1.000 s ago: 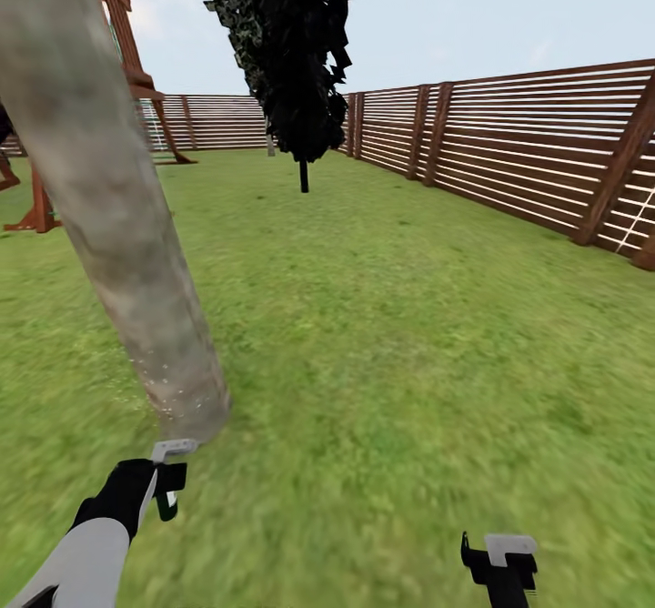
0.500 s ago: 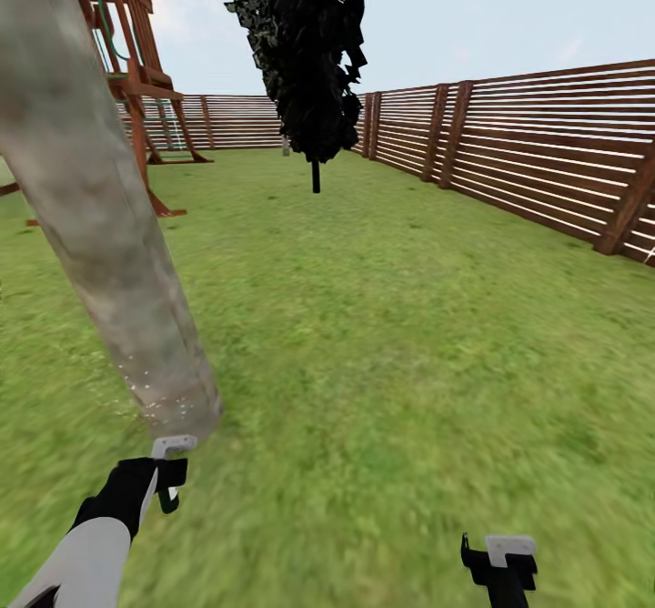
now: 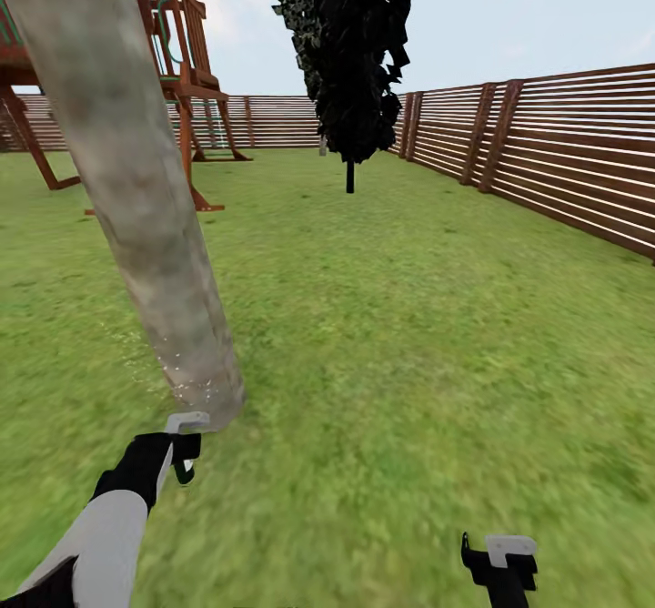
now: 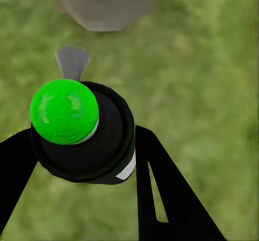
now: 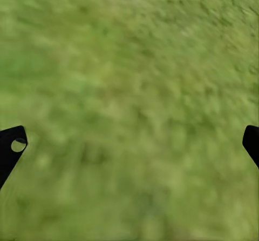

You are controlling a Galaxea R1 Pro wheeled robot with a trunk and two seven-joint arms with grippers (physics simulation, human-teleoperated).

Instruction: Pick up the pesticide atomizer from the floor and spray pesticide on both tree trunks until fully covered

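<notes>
left gripper (image 3: 186, 449): clamped on the pesticide atomizer (image 4: 81, 130), one black finger against each side of its body.
right gripper (image 3: 498, 561): low at the near right over bare grass, holding nothing; in the right wrist view the finger tips sat wide apart.
atomizer look: dark rounded body with a bright green cap and a grey nozzle (image 4: 72, 62) that pointed at the trunk base.
atomizer place: near left of the scene, just short of the foot of the tree trunk (image 3: 136, 189), off the floor (image 3: 409, 335).
trunk look: thick, branchless, mottled grey-tan, slanting up and to the left in the head view.
pesticide (image 3: 182, 380): a thin scatter of white specks low on the trunk, close to the nozzle; no specks could be made out higher up.
second tree: cannot tell which it was; the dark leafy tree (image 3: 350, 53) stood far off near the fence (image 3: 564, 162).
risk one: the spray might coat only the low band, because the nozzle aimed at the foot of the trunk.
risk two: the nozzle looked very close to the bark, so a small push forward could knock it and twist the atomizer in the grip.
risk three: specks might drift onto the grass if the aim slid off the trunk's edge.
</notes>
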